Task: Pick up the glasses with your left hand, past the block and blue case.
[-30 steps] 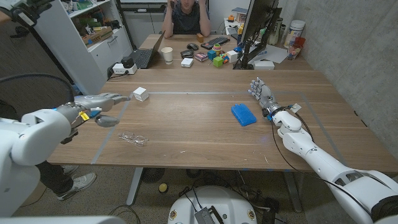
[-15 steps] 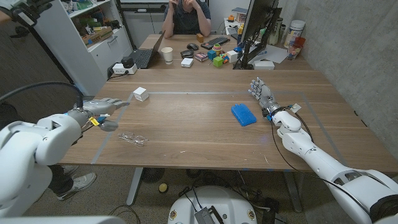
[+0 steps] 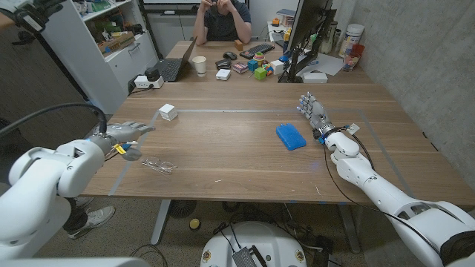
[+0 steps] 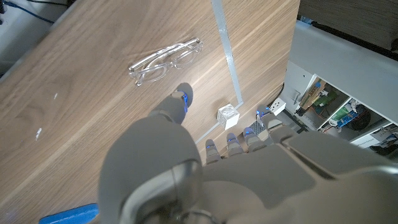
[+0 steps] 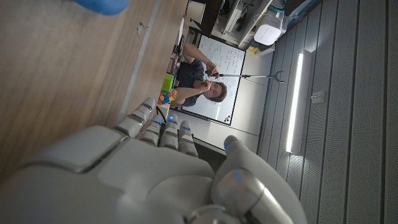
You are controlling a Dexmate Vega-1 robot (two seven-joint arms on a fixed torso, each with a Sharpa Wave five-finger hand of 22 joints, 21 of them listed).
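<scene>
Fingers apart and gripping nothing, the left hand [image 3: 128,134] hovers at the counter's [image 3: 223,159] left edge. Clear glasses [image 3: 159,165] lie on the wood just beside it, nearer the front edge. A white block [image 3: 168,112] sits farther back, by a tape line. The blue case [image 3: 290,136] lies right of centre. The right hand [image 3: 315,114] stands near it, fingers apart and level, likewise holding nothing.

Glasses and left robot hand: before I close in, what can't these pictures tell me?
- Glasses: head view, clear frame too small to show whether the arms are folded.
- Left robot hand: left wrist view, its own back hides the palm; height above the table unclear.
- Blue case: left wrist view, cut off by the picture edge and the robot hand.
</scene>
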